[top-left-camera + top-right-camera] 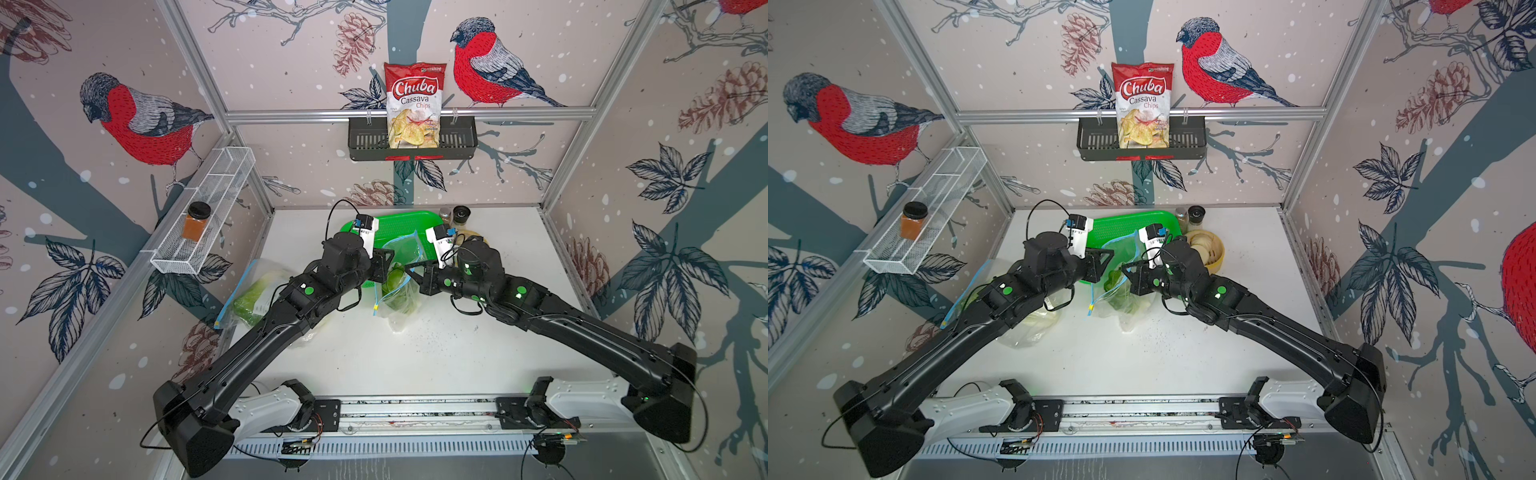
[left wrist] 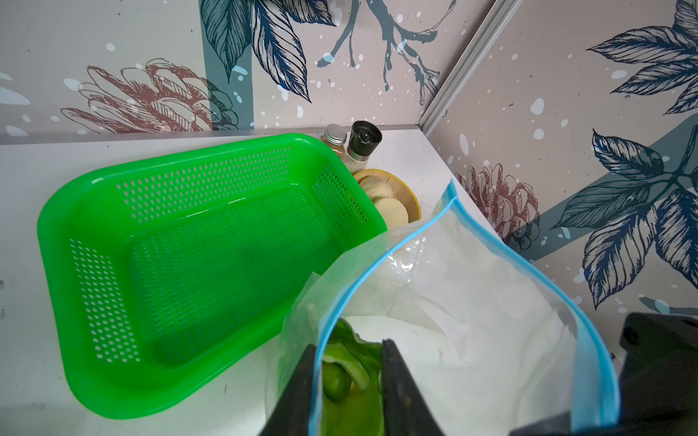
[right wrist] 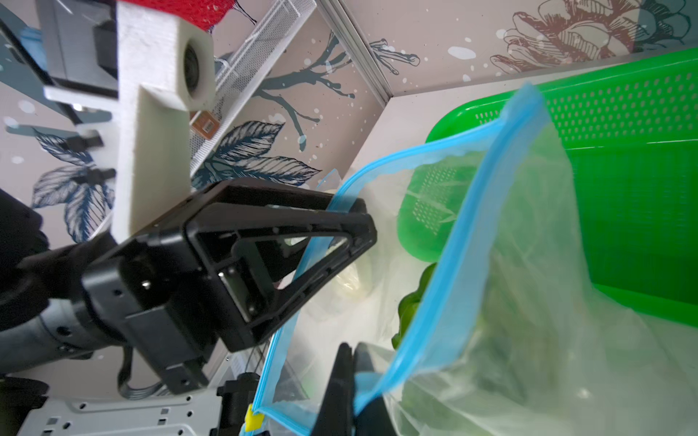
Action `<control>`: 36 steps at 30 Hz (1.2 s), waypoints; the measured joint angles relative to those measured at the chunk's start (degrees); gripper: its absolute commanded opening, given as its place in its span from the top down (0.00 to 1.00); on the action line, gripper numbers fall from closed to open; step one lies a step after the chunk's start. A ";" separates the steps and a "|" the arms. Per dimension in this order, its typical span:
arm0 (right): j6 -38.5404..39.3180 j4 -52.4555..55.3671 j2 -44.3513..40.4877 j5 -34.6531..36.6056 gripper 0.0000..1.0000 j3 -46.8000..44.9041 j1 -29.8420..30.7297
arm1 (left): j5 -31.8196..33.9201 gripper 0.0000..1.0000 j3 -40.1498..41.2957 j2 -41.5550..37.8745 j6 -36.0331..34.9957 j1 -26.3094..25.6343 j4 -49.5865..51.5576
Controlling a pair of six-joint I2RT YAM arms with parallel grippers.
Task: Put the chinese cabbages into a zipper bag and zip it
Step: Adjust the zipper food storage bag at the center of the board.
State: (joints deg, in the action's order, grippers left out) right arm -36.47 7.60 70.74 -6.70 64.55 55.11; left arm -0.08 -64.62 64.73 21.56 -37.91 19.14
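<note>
A clear zipper bag [image 1: 402, 253] with a blue rim stands open between my two grippers, in front of the green basket [image 1: 399, 224]. Chinese cabbage [image 1: 397, 289] lies inside it, its green leaves showing in the left wrist view [image 2: 351, 377]. My left gripper [image 2: 349, 345] is open at the bag's mouth, one finger against the blue rim, leaves below the gap. My right gripper [image 3: 349, 345] is shut on the opposite blue rim, holding it up. The yellow slider [image 3: 254, 421] sits at the rim's end. A second bag [image 1: 253, 291] holding cabbage lies under my left arm.
The green mesh basket [image 2: 211, 241] shows no contents. To the right of it stand two spice bottles [image 2: 359, 147] and a round dish of pale buns [image 2: 391, 205]. A wire shelf with a jar [image 1: 195, 222] hangs on the left wall, and a black rack with a chips bag [image 1: 413, 106] on the back wall.
</note>
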 measured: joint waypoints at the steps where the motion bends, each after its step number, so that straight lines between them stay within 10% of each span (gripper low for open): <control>1: -0.98 -0.83 -0.28 0.07 0.97 -0.68 0.02 | 0.00 0.63 0.02 -0.07 -0.61 0.00 -0.04; 10: -2.67 -3.58 -1.57 1.84 0.96 -0.55 -0.26 | 3.30 0.46 0.04 -4.63 -4.24 0.44 0.02; 26: 12.63 6.40 0.90 -7.28 0.96 6.49 -4.02 | 5.16 0.44 -7.74 1.84 -5.46 3.65 8.39; 36: 20.06 11.13 0.96 -8.74 0.97 7.34 -4.00 | 4.59 0.72 -12.61 10.19 -8.09 3.89 12.90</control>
State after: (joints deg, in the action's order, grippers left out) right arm -16.40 18.72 71.70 -15.44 71.90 51.11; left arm 4.51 -77.23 74.91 13.47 -34.02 32.03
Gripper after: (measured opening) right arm 0.053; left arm 0.333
